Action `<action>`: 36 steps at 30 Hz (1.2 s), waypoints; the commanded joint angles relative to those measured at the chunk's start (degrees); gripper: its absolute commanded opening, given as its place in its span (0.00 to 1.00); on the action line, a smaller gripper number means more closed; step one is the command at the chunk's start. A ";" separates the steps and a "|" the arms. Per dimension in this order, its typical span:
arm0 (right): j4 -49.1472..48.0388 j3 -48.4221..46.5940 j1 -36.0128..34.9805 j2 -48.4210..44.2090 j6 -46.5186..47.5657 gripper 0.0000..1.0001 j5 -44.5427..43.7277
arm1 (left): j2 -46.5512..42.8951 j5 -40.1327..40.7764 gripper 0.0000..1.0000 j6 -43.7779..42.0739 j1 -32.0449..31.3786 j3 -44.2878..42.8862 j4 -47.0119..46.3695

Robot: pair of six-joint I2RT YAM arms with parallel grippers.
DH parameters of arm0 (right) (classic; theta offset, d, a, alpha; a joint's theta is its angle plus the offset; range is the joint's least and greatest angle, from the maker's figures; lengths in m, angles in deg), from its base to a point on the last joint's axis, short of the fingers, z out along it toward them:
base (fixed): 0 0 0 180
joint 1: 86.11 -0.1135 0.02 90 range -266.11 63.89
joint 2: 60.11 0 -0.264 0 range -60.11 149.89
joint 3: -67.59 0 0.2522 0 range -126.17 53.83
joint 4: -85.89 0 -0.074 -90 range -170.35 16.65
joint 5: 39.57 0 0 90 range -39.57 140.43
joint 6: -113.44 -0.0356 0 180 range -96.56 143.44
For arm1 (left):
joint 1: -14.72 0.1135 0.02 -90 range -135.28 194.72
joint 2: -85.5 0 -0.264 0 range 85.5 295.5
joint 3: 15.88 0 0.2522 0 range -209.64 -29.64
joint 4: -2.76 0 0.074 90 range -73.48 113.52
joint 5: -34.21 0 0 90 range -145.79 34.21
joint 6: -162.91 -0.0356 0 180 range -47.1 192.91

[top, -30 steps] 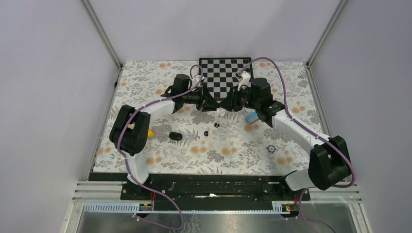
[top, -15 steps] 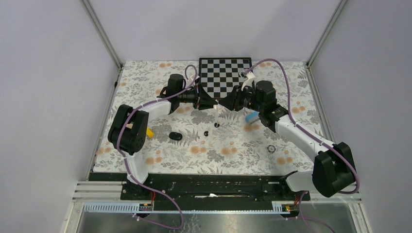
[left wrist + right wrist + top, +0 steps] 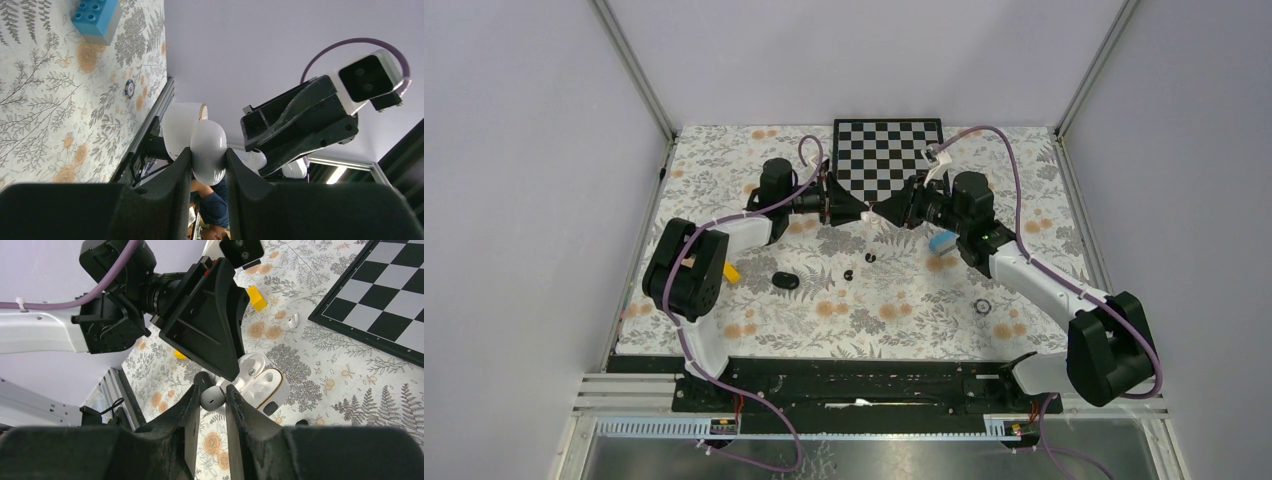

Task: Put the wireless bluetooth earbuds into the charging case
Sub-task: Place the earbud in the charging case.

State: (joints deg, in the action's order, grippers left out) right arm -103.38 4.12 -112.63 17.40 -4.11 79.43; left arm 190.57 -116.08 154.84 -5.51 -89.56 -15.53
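Seen from above, two robot arms meet in mid-air at the near edge of a chessboard, over a floral cloth. Lying on the cloth are a blue block just beside the right arm, a yellow block, a black oval object, a black earbud and a small dark ring. A second white earbud lies loose beside the chessboard's edge.

The left gripper pinches the white charging case, lid open, and its black wedge-shaped body crowds close over the case. The right gripper is narrowed on a white earbud, held between its fingertips just beside the case's open mouth (whether they touch cannot be told).
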 commanded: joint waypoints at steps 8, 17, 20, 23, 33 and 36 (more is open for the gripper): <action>-9.55 1.48 0.77 -1.16 -5.24 0.21 0.89 | -2.88 -1.42 0.00 10.41 0.45 3.43 -17.84; -11.23 1.88 0.77 -0.09 -6.30 0.21 1.23 | -2.28 -1.27 0.00 13.86 0.45 3.93 -22.85; -11.51 1.87 0.77 0.30 -6.55 0.21 1.50 | -2.25 -1.17 0.00 14.04 0.45 4.09 -23.06; -11.73 1.86 0.76 0.53 -6.59 0.21 1.72 | -2.17 -1.17 0.00 14.05 0.45 4.20 -23.16; -12.04 2.42 0.76 1.28 -6.83 0.21 2.13 | -2.11 -0.81 0.00 14.44 0.45 3.94 -23.41; -12.44 2.61 0.73 1.60 -7.06 0.21 2.19 | -2.17 -0.80 0.00 14.49 0.45 3.93 -23.50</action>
State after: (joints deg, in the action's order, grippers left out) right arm -112.47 6.54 -112.28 18.69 -10.91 80.15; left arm 190.55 -116.45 169.02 -5.40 -85.32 -34.61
